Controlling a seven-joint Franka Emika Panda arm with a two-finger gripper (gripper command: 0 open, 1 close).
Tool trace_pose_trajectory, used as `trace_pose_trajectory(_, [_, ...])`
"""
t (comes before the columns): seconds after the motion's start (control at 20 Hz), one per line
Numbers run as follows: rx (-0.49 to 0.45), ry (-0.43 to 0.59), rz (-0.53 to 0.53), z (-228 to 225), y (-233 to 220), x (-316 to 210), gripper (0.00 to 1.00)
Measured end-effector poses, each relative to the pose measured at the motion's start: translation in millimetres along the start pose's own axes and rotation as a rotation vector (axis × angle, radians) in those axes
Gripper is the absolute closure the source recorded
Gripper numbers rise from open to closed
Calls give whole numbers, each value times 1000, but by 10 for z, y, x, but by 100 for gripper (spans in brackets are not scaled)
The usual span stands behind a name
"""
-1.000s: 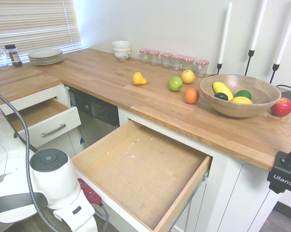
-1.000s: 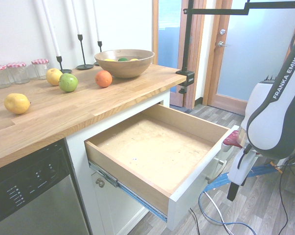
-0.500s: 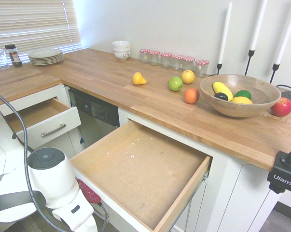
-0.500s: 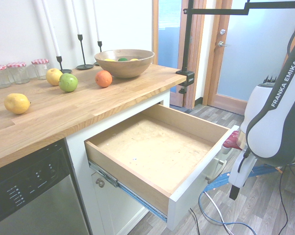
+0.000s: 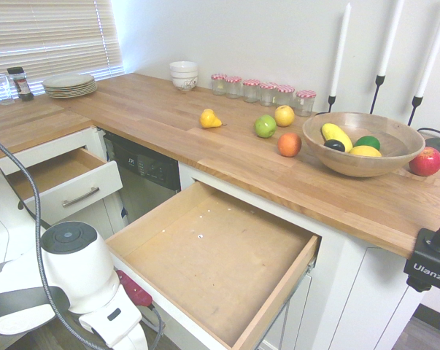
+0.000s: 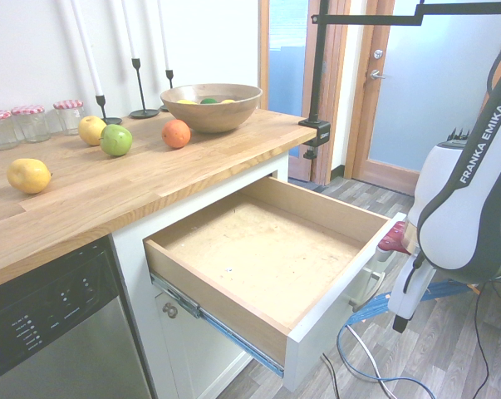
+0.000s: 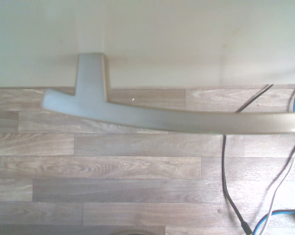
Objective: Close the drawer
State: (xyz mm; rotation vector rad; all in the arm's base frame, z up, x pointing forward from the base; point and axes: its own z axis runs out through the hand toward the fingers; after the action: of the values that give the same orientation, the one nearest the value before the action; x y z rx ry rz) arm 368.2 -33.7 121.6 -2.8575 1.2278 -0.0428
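The gripper hangs just outside the white front of the wide drawer, at the handle side, pointing down toward the wood-plank floor. Only a slim white part with a dark tip shows below the arm's body, so whether the fingers stand apart or together cannot be told, nor whether they touch anything. The first exterior view hides the fingers behind the arm's wrist housing.

The drawer is pulled far out from under the butcher-block counter, its light wood interior bare. Its slim metal bar handle shows close in the wrist view, running along the white front with one mounting post visible; in the second exterior view the handle sits just beside the gripper on the drawer's front face.

Further along the cabinet run, past the dishwasher, a smaller drawer also stands open.
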Motion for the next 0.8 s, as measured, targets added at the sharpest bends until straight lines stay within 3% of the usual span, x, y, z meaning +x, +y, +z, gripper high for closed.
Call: trace_pose_trajectory(0.8, [-4, 23, -10, -47, -84, 84, 100])
